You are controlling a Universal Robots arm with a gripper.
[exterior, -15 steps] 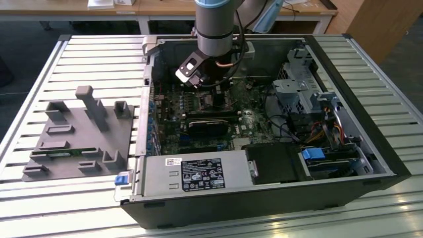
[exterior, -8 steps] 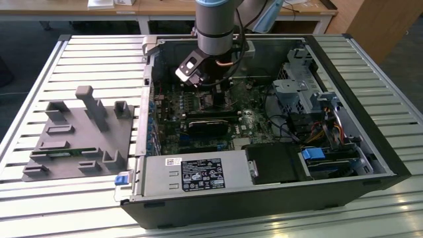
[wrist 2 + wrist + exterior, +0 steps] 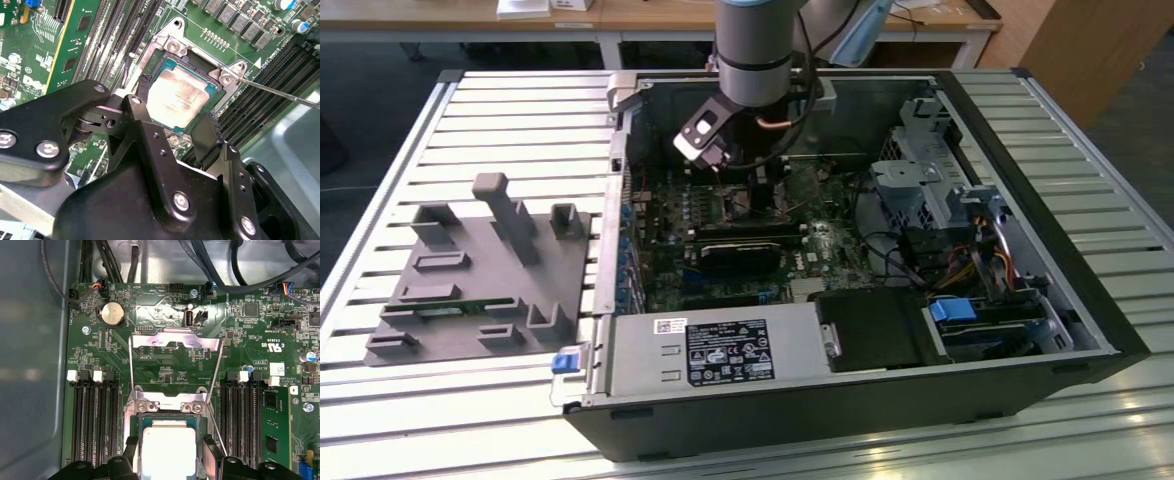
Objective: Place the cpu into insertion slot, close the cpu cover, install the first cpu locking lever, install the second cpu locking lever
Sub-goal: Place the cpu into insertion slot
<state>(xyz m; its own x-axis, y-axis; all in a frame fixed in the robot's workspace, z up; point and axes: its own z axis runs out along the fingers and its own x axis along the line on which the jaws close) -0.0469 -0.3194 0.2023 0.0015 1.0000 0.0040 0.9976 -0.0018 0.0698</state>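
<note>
Placing step, we judge: the chip (image 3: 167,450) sits flat in the socket (image 3: 175,54), pincer (image 3: 175,115) straddling its edges. Gripping or loose, we cannot tell. The cover (image 3: 175,340) stands open; closing it needs the pincer clear.

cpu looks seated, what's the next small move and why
Probably lift the gripper straight up: the cpu lies flat in the insertion slot, the gripper straddles it, and the cpu cover stands flipped open, so it cannot close until the gripper clears.

Upright arm (image 3: 755,45), wrist pointing straight down; claw (image 3: 179,107) fingers (image 3: 205,137) on either side of the chip, whether gripping it or loose we cannot tell.
</note>
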